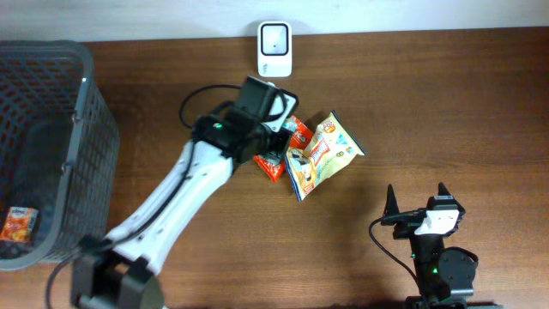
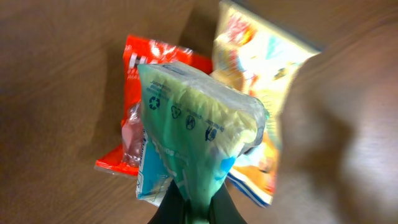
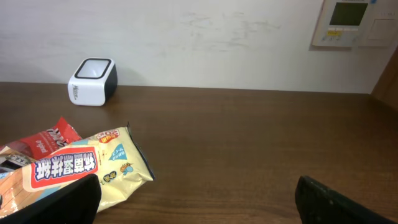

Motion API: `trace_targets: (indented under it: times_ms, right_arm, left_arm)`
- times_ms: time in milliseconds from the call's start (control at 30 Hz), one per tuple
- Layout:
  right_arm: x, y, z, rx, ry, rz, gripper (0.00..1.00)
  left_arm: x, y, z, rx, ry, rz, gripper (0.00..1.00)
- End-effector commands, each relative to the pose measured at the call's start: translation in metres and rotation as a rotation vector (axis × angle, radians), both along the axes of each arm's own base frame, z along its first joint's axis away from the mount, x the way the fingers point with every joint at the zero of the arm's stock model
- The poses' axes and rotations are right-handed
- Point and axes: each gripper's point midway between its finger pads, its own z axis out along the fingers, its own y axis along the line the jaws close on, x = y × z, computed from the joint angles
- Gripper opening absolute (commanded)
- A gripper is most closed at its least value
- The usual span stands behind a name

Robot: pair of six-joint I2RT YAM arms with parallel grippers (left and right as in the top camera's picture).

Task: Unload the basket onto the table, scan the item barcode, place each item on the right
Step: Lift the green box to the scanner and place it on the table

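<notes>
Three snack packets sit near the middle of the table (image 1: 446, 94). The left gripper (image 2: 191, 205) is pinched tight on one end of a pale green packet (image 2: 199, 124), holding it up just above the red packet (image 2: 140, 68) and the yellow packet (image 2: 255, 56) lying on the wood. I'd say the green packet is about to be let go over the pile. The white scanner (image 1: 274, 47) sits at the far edge, so the barcode must be turned toward its window. The green packet looks crinkly and half see-through, with recycling marks showing; I can't spot a barcode. The right gripper (image 1: 417, 202) stands wide open near the front edge.
</notes>
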Motion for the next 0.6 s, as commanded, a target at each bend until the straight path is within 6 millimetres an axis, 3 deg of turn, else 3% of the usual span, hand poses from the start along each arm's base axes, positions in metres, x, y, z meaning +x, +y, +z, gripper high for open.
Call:
trace_targets:
  times_ms: [0,100,167,233,367,500,567]
  right_arm:
    - [0.000,-0.003,-0.004,-0.002,0.005,-0.015,0.99]
    - [0.000,-0.003,-0.004,-0.002,0.005,-0.015,0.99]
    - [0.000,-0.003,-0.004,-0.002,0.005,-0.015,0.99]
    - [0.000,-0.003,-0.004,-0.002,0.005,-0.015,0.98]
    - [0.000,-0.003,-0.003,-0.002,0.004,-0.015,0.99]
    - [0.000,-0.003,-0.004,-0.002,0.005,-0.015,0.98]
    - [0.000,-0.003,-0.004,-0.002,0.005,-0.015,0.98]
  left_arm:
    - [0.012,0.015,-0.043,0.149,0.031,0.106,0.00]
    - [0.018,0.049,-0.065,0.304,0.034,0.280,0.00]
    - [0.024,0.070,-0.068,0.385,0.001,0.384,0.00]
    - [0.028,0.079,-0.069,0.386,0.001,0.427,0.00]
    - [0.026,0.086,-0.072,0.337,0.051,0.513,0.00]
    - [0.014,0.074,-0.082,0.262,0.143,0.487,0.03]
    - [0.012,0.075,-0.087,0.258,0.157,0.508,0.09]
